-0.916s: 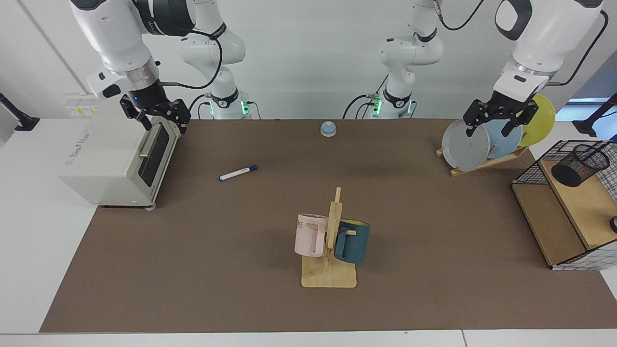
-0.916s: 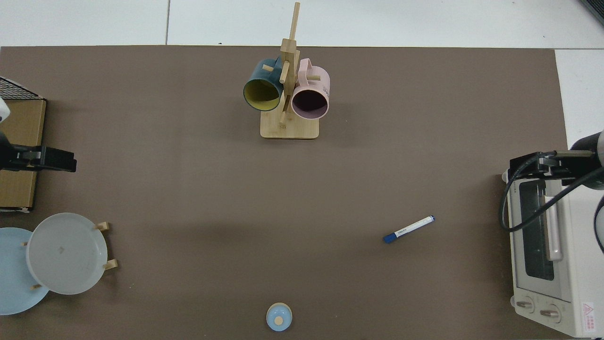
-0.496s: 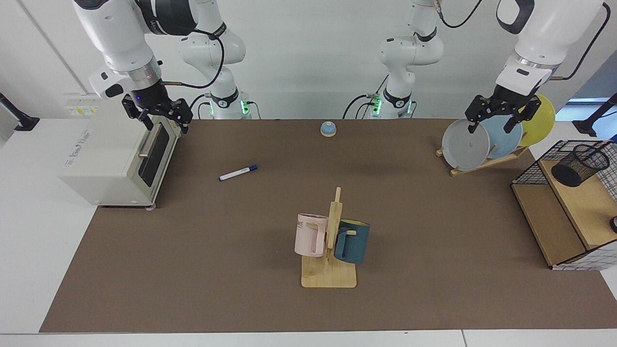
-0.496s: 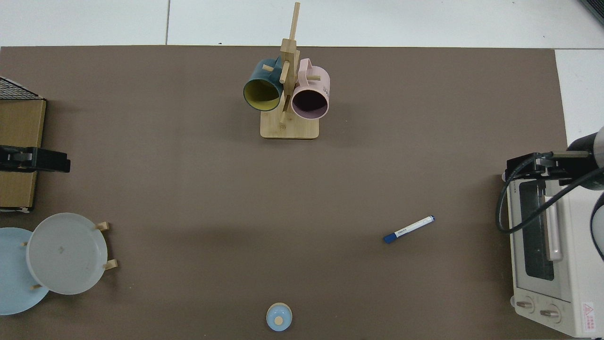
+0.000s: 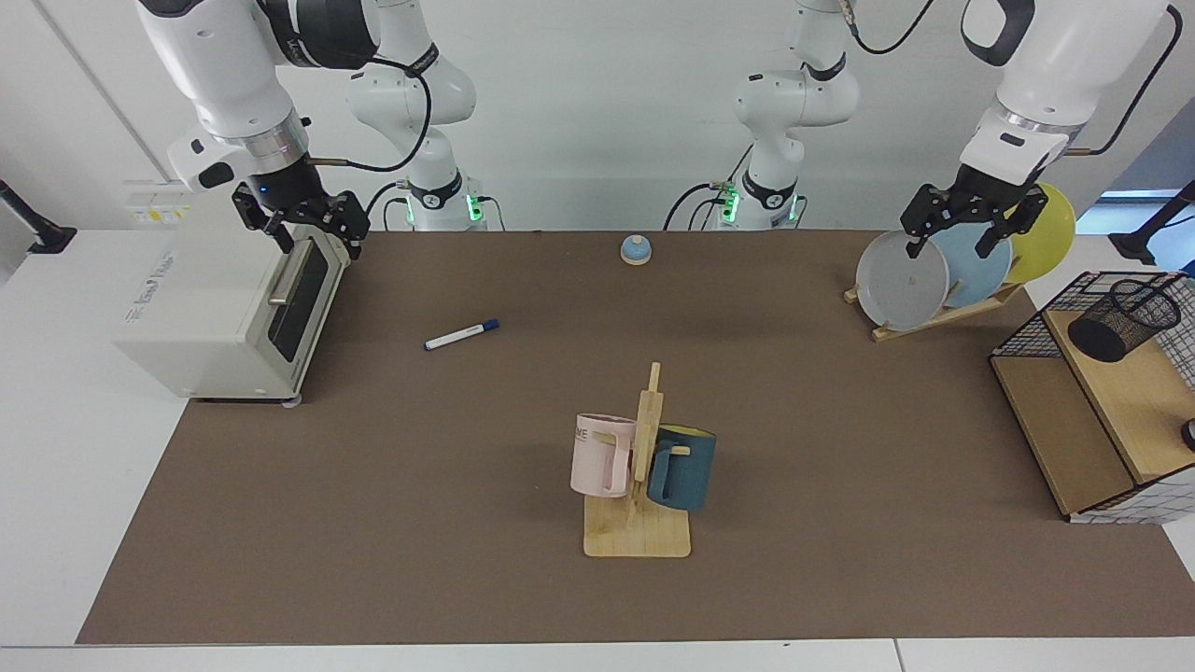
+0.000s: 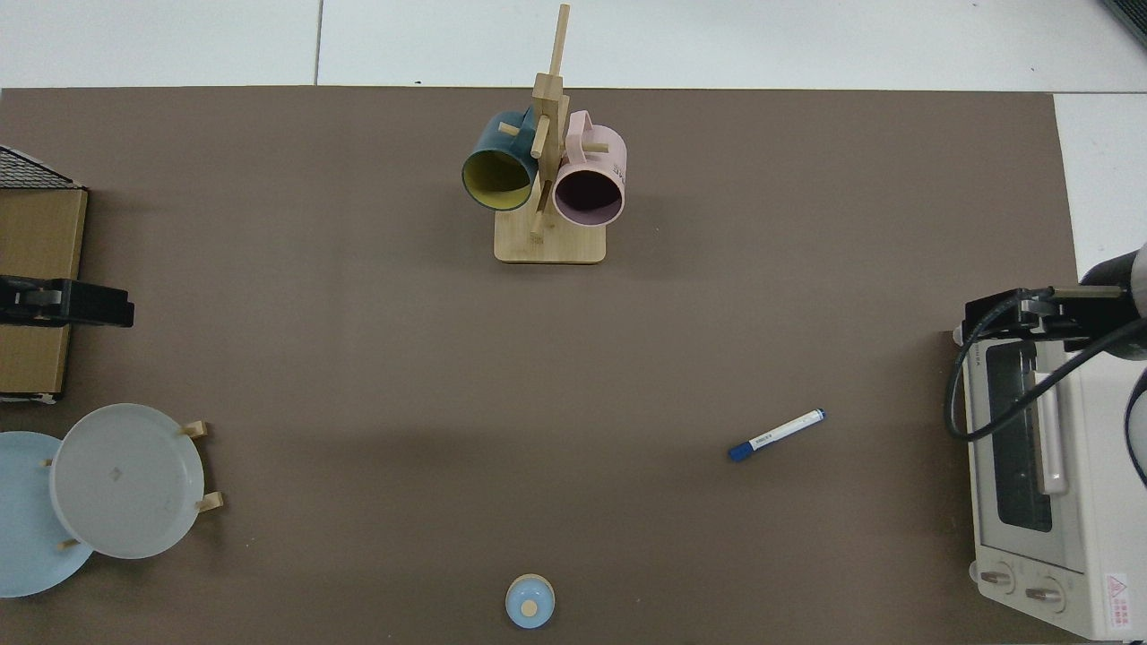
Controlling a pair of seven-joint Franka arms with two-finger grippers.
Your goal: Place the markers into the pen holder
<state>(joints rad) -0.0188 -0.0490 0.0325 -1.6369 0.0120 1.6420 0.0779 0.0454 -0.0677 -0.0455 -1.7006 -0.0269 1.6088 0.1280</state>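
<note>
Facing view shows my right gripper (image 5: 308, 227) hanging open and empty above the cream toaster oven (image 5: 224, 313). The slim white marker with a blue cap (image 5: 461, 335) lies flat on the brown mat toward mid-table from it, cap pointing away. My left gripper (image 5: 969, 227), also open, waits over the plates, nearer the black wire-mesh pen holder (image 5: 1123, 319). I'd judge the right arm nearer the marker.

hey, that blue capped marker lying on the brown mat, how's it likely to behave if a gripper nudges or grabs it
The marker looks like a slim round barrel lying flat, so a sideways nudge would probably roll it. It seems rigid and light, so it should lift easily without bending. Its smooth white body may slip or pivot unless the fingers close near its middle.
</note>
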